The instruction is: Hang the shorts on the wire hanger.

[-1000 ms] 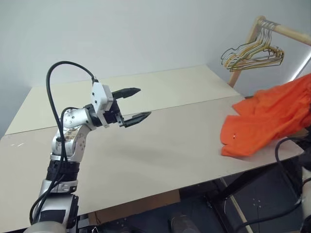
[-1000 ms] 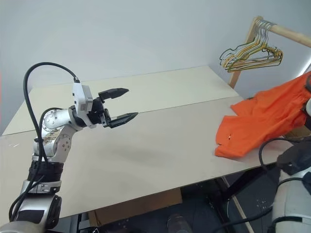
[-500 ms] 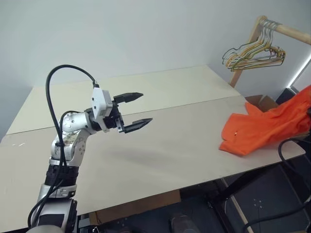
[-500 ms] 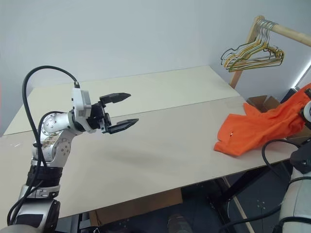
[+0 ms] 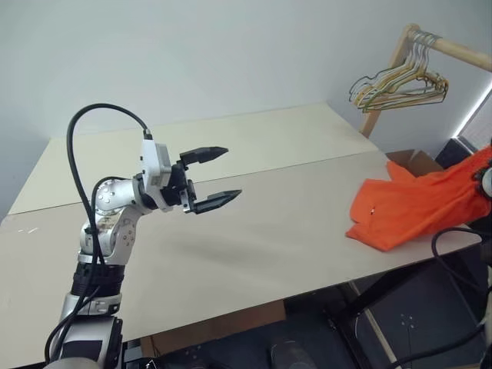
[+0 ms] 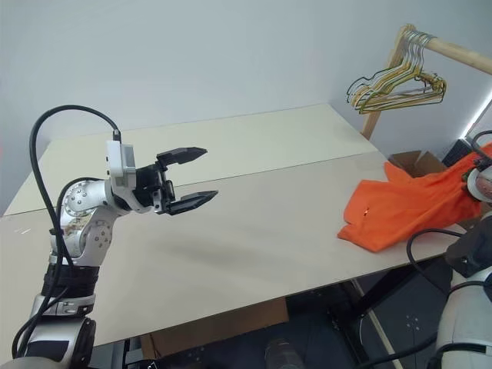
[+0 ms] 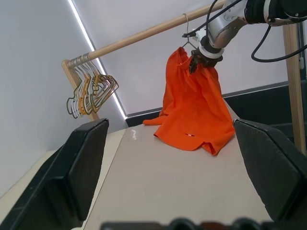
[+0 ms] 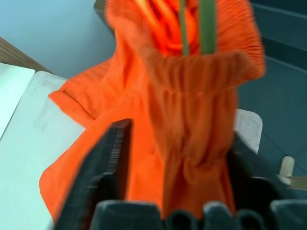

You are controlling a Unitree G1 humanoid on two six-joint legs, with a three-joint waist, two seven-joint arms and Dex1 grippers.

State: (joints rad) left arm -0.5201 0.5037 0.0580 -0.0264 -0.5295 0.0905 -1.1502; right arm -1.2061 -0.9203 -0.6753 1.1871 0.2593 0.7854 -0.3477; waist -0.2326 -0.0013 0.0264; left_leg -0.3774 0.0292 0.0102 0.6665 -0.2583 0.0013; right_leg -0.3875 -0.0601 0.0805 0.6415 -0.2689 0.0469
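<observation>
1. The left gripper [image 5: 212, 177] hovers over the table [image 5: 254, 231], jaws wide, holding nothing.
2. The right gripper [image 7: 202, 61] sits at the shorts' [image 7: 194, 110] waistband, fingers spread around the fabric.
3. The wire hanger [image 8: 194, 26] threads the waistband; the shorts' lower end rests on the table.

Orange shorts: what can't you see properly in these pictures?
- The shorts: in the eye views the picture's right edge cuts off their raised end.
- The wire hanger: the right wrist view shows two green wires, fabric hiding the rest.
- The right gripper: too small in the left wrist view to judge its grip.
</observation>
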